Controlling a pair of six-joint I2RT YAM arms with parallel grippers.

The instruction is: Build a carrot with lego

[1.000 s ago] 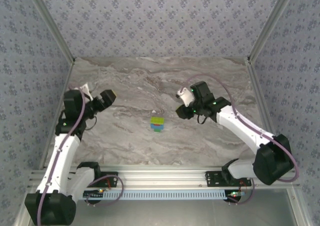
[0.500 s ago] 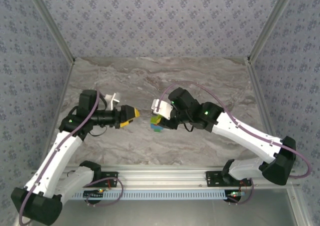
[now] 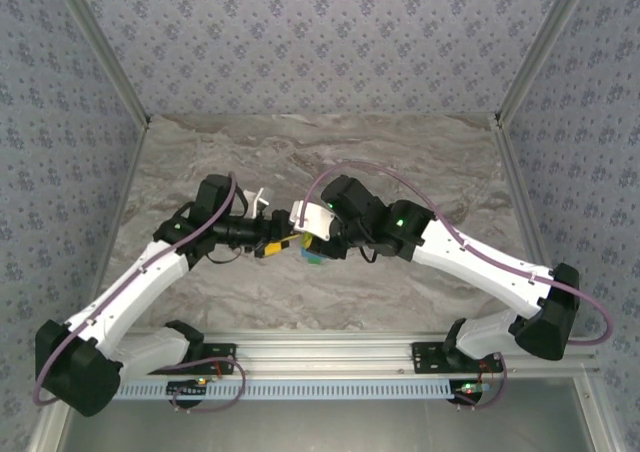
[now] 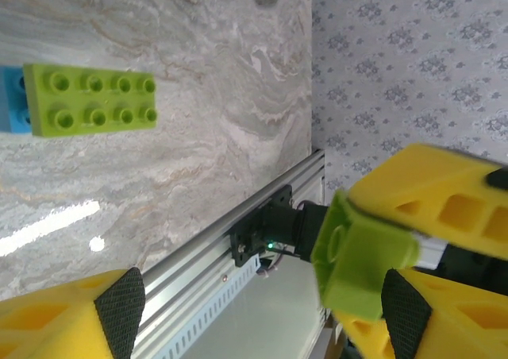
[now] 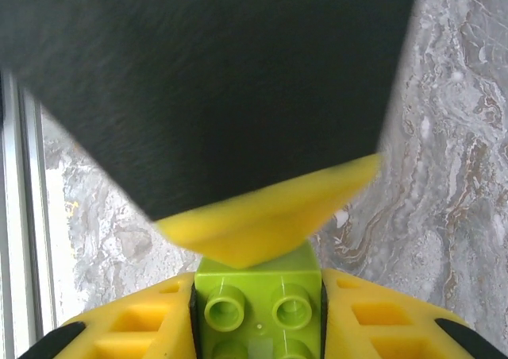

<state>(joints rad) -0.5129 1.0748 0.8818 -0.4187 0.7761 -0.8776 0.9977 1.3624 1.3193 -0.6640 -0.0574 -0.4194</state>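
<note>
A: State of right gripper (image 3: pixel 308 238)?

B: Clamped on a small yellow-green brick (image 5: pixel 258 299). One yellow finger on each side, studs facing the wrist camera.

A: And left gripper (image 3: pixel 282 243)?

B: Jaws wide apart, gripping nothing. From its own wrist, the brick (image 4: pixel 361 248) sits between its fingers, close to the one at the right of that view. From the right wrist, one left fingertip (image 5: pixel 270 220) lies across the brick's far edge. Touching or just over it, cannot tell.

A: Where do the two meet?

B: Tip to tip over the middle of the table (image 3: pixel 420 162), arms reaching in from either side.

A: Location of carrot (image 3: pixel 316 259)?

B: Part-built, lying on the table just nearside of the grippers in the top view, partly hidden under the right one. Blue and green show there. Left wrist gives more: a long brick (image 4: pixel 89 98), yellow-green, eight studs, lies over a blue brick (image 4: pixel 11 98) that pokes out at the frame's left edge. The held brick is apart from it.
</note>
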